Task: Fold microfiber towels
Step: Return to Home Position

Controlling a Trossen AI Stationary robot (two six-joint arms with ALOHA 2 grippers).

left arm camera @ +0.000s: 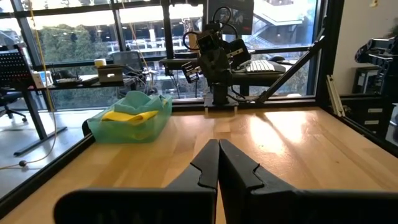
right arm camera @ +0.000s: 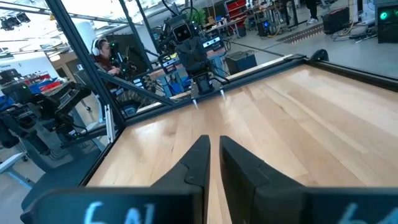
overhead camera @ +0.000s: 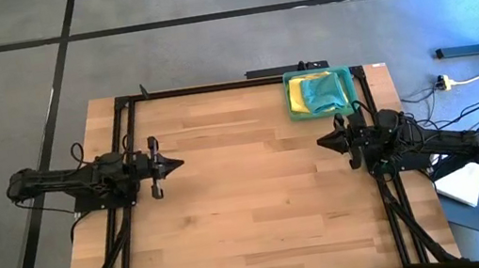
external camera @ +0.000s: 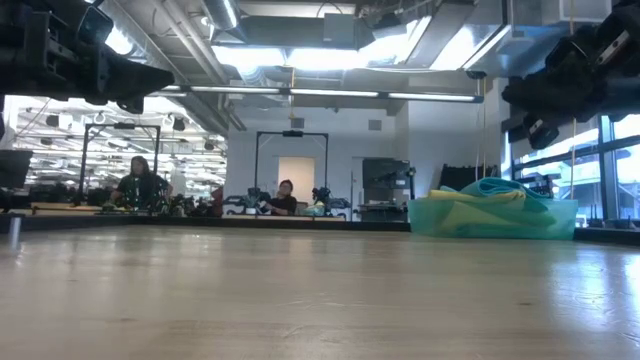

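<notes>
Table: fills the centre of the high view; light wood planks inside a black frame.

Left arm: lies along the left edge of the table at mid-height of the high view; points towards the centre.

Right arm: lies along the right edge at mid-height of the high view; points towards the centre, facing the left arm.

Tray: sits at the upper right of the table in the high view, against the far frame bar, just above the right arm; teal and translucent; appears at the right of the low view.

Teal towel: lies crumpled in the tray, on top, towards its right side; bulges above the rim in the low view.

Yellow towel: lies in the tray beneath the teal towel; shows along the tray's left and top edges.

Left gripper: hangs above bare wood, well apart from the tray; fingers pressed together, grasping nothing.

Right gripper: hangs above bare wood just below the tray in the high view; fingers drawn close with a thin slit between, grasping nothing.
</notes>
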